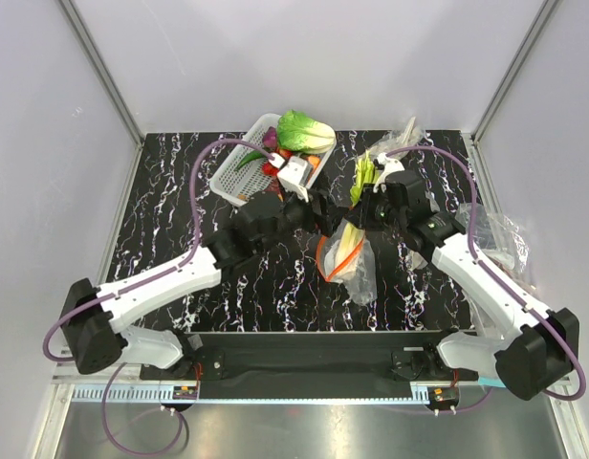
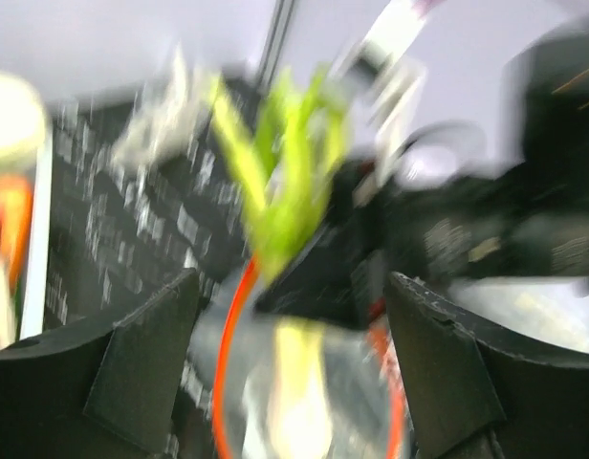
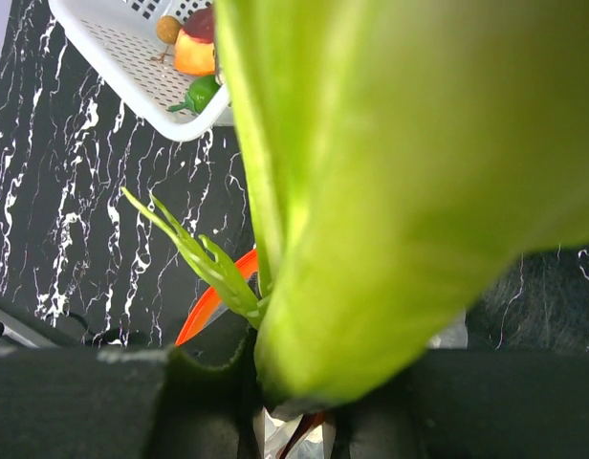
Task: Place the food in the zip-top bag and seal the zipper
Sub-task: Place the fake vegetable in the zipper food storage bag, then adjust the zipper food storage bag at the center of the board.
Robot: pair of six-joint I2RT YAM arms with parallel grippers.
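The left wrist view is smeared throughout — leek (image 2: 275,182) leaves and zipper (image 2: 228,354) lose their edges. In the right wrist view the leaf overruns the top and right edges, above the black fingers of the right gripper (image 3: 293,406).

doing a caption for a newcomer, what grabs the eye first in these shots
First, the bright green leek at mid-table: it stands half inside the bag, whose orange zipper gapes, and the right claw pinches its leaves. The left claw is wide open just beside it. At the back is a white basket with a big cabbage at its edge.
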